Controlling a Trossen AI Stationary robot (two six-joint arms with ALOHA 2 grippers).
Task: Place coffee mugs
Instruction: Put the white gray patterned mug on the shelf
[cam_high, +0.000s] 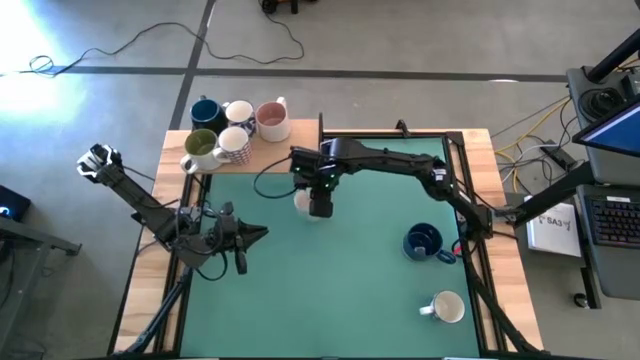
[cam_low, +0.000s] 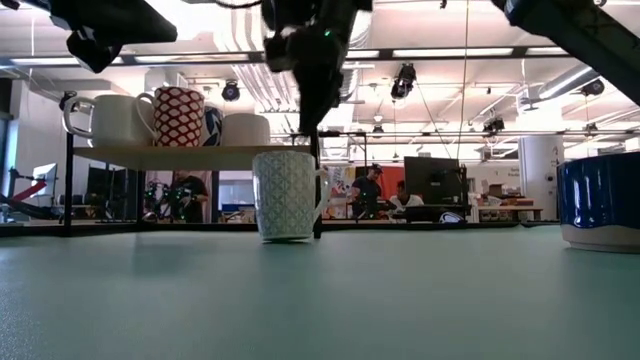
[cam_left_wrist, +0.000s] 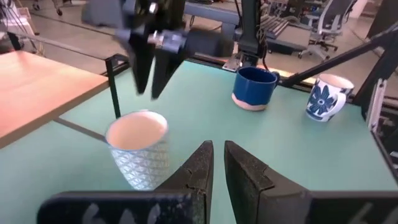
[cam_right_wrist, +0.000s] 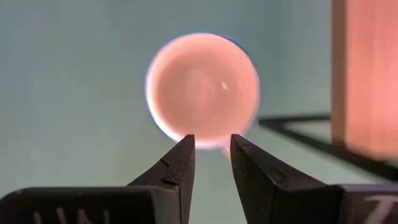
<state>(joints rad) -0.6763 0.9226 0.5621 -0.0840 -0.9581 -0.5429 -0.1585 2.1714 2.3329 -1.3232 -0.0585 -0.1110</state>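
A white mug with a fine blue pattern (cam_low: 287, 195) stands upright on its base on the green mat (cam_high: 340, 290), near the mat's far left part. In the left wrist view the mug (cam_left_wrist: 138, 149) shows its empty inside. My right gripper (cam_low: 310, 128) hangs just above the mug's rim, open, fingers pointing down, nothing between them; its own view looks down into the mug (cam_right_wrist: 202, 90) past the gripper (cam_right_wrist: 211, 142). My left gripper (cam_left_wrist: 217, 152) waits shut at the mat's left side (cam_high: 262, 234), facing the mug.
Several mugs (cam_high: 235, 130) stand close together on the raised wooden shelf (cam_high: 290, 148) at the far left. A dark blue mug (cam_high: 424, 242) and a white mug with a blue flower (cam_high: 445, 307) stand on the mat's right side. The mat's middle and near left part lie bare.
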